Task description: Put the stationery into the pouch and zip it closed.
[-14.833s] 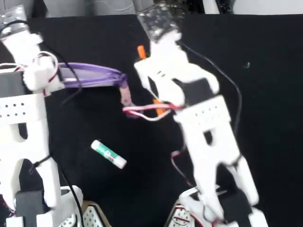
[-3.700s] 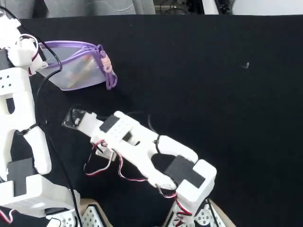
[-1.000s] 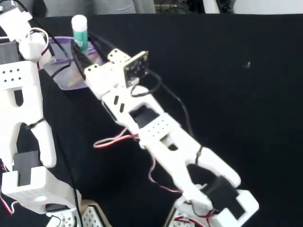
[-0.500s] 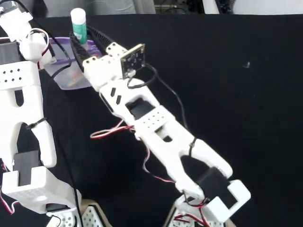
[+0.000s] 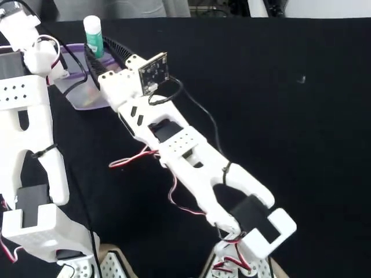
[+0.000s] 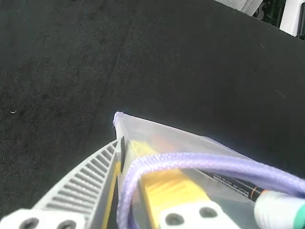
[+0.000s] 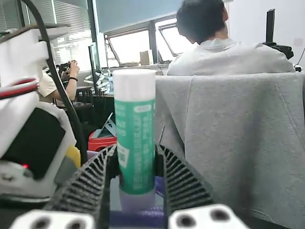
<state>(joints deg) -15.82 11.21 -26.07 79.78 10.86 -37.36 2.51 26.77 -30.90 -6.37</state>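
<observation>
The clear pouch (image 5: 81, 95) with a purple rim lies at the table's far left corner, mouth open. My left gripper (image 5: 58, 70) is shut on its edge. In the left wrist view the gripper (image 6: 119, 143) pinches the pouch wall (image 6: 157, 136), and a black marker (image 6: 233, 183) lies inside. My right gripper (image 5: 98, 51) is shut on a green-and-white glue stick (image 5: 93, 33), held upright just over the pouch mouth. In the right wrist view the glue stick (image 7: 136, 138) stands between the black ridged fingers (image 7: 90, 179). Its white end (image 6: 279, 210) pokes in at the pouch rim.
The right arm (image 5: 185, 150) stretches diagonally across the black table (image 5: 290, 116) from the near edge to the far left. Red and white cables (image 5: 130, 162) hang under it. A grey-covered chair (image 7: 238, 143) stands beyond the table's far edge.
The glue stick earlier lay on the table; the right gripper took it and carried it to the pouch. In the last second it shifted slightly left over the pouch mouth.
</observation>
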